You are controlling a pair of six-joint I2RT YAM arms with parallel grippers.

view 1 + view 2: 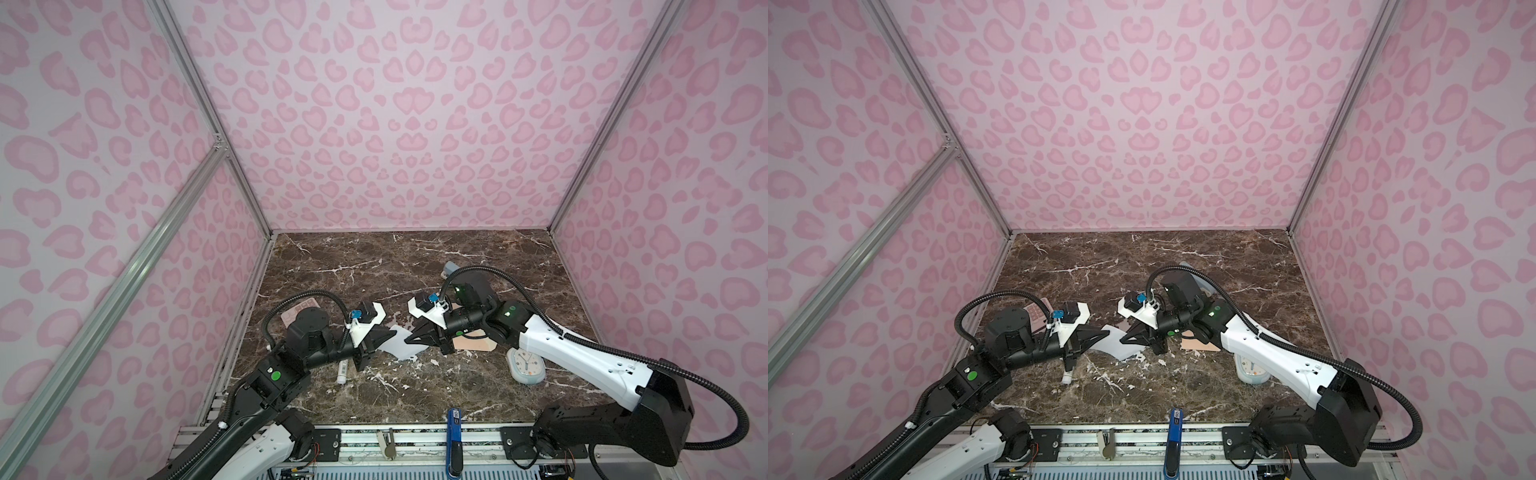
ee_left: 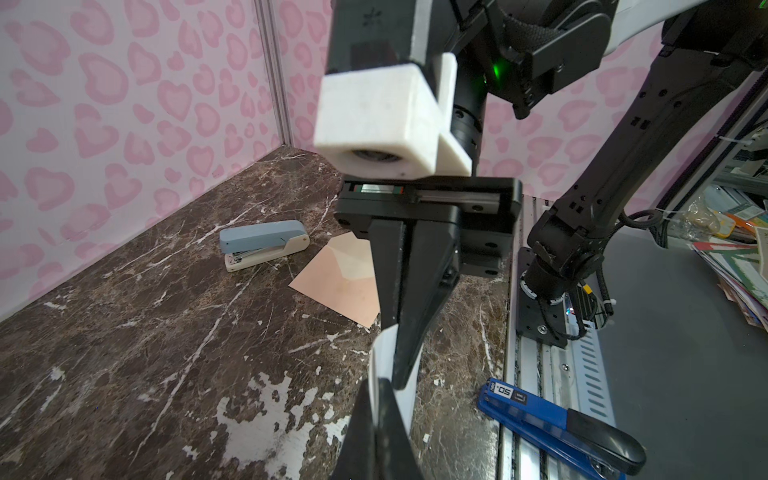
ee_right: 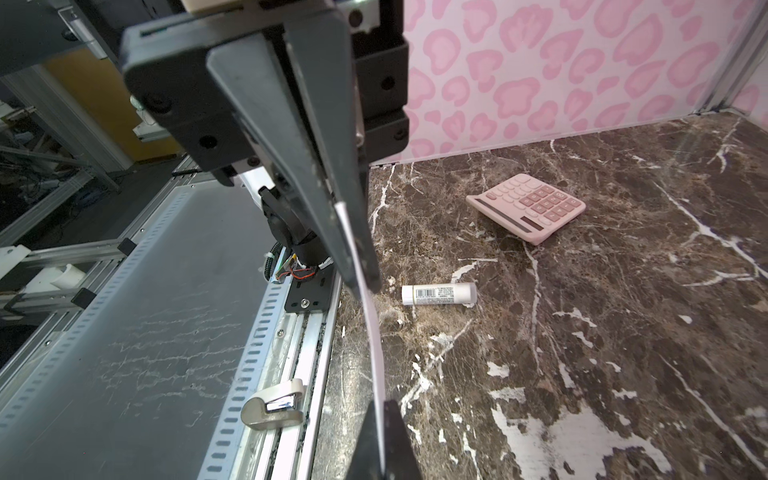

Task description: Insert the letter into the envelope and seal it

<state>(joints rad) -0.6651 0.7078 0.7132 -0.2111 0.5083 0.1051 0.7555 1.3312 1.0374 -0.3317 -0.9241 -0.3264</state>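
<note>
I have the letter [image 1: 401, 343] up off the table [image 1: 374, 266], just beside the open envelope [image 2: 336, 282] on my right arm's side, left jaws clamped on one edge and right jaws pinched on the opposite edge, probably to steady it for sliding in.

Letter [image 1: 1121, 345] in left claw [image 1: 1102, 332]
</note>
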